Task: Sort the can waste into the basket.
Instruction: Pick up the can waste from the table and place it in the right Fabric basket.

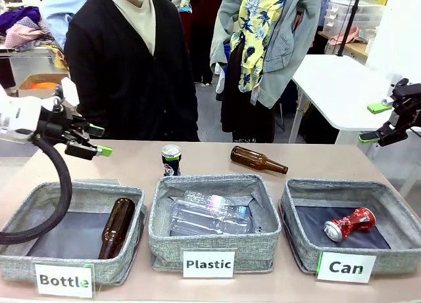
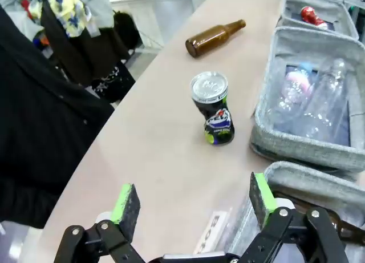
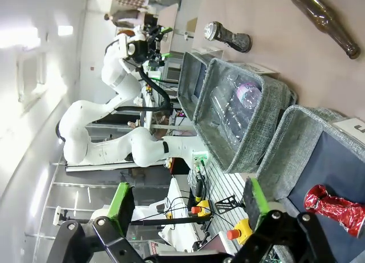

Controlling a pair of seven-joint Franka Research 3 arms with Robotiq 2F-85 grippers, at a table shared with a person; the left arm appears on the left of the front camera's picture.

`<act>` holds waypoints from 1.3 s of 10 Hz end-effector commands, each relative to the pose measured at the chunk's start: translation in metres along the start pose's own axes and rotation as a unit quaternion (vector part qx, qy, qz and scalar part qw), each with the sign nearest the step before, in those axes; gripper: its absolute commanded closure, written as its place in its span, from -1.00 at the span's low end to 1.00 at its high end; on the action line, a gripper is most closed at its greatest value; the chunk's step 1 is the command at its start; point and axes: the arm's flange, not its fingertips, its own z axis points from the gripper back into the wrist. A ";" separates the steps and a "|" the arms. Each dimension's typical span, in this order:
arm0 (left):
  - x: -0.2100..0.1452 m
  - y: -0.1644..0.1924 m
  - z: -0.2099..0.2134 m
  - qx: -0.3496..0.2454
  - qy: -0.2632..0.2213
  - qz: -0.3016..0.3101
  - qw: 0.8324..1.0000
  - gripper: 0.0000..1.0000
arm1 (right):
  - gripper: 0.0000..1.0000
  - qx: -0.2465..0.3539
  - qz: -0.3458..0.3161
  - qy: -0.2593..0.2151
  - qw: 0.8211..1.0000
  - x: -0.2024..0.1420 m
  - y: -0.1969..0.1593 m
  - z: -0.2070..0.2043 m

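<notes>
Red crushed can (image 1: 349, 224) is lying in the Can basket (image 1: 395, 258) while the black can (image 1: 171, 160) is standing on the table (image 1: 316, 162) (unsorted), so the left tool (image 1: 100, 139), hovering released like the right tool (image 1: 373, 123), is probably needing to descend around it.

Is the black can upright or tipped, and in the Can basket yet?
Upright and out: the black can stands on the table behind the Plastic basket, silver top up. The Can basket holds the crushed red can.
</notes>
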 end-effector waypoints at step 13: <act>-0.017 0.039 0.010 -0.219 -0.095 -0.128 0.963 -1.00 | -1.00 0.000 0.008 0.006 1.000 0.000 0.001 0.003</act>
